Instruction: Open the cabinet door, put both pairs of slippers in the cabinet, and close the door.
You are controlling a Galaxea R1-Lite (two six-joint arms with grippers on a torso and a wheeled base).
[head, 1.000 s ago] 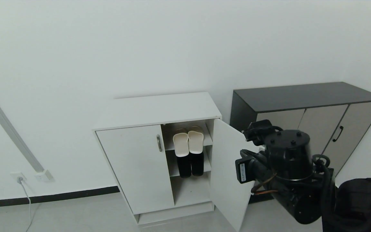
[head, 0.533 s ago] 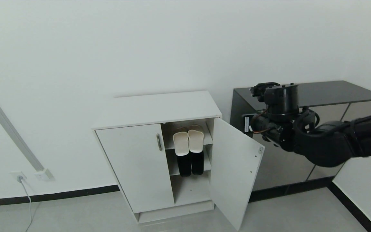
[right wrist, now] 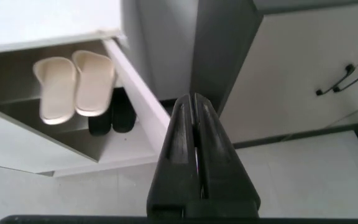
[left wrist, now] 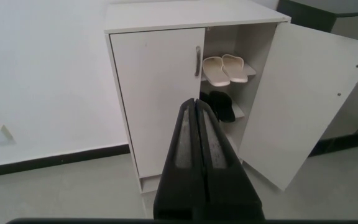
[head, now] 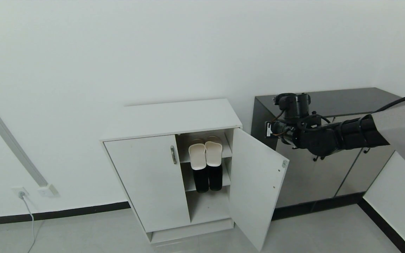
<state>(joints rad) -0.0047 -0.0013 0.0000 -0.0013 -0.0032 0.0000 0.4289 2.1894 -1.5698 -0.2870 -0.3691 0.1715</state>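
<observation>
Black slippers point(head: 207, 180), middle shelf: their rear ends are hidden beneath the cream-white slippers point(head: 205, 154), which lie side by side on the top shelf and overhang its front edge. White two-door wooden cabinet point(head: 169, 119): left door point(head: 149, 182) shut, right door point(head: 255, 189) swung wide, its lowest corner cut off by the head view's edge. Right gripper point(right wrist: 196, 99): fingers pressed together, grasping nothing, held high near the open door's outer edge, in front of a dark-topped sideboard with grey doors point(head: 329, 102). Left gripper point(left wrist: 196, 102): likewise clenched on nothing, facing the cabinet front, well apart from it. Wall socket with white cable point(head: 21, 193): low on the wall, left of the cabinet.
</observation>
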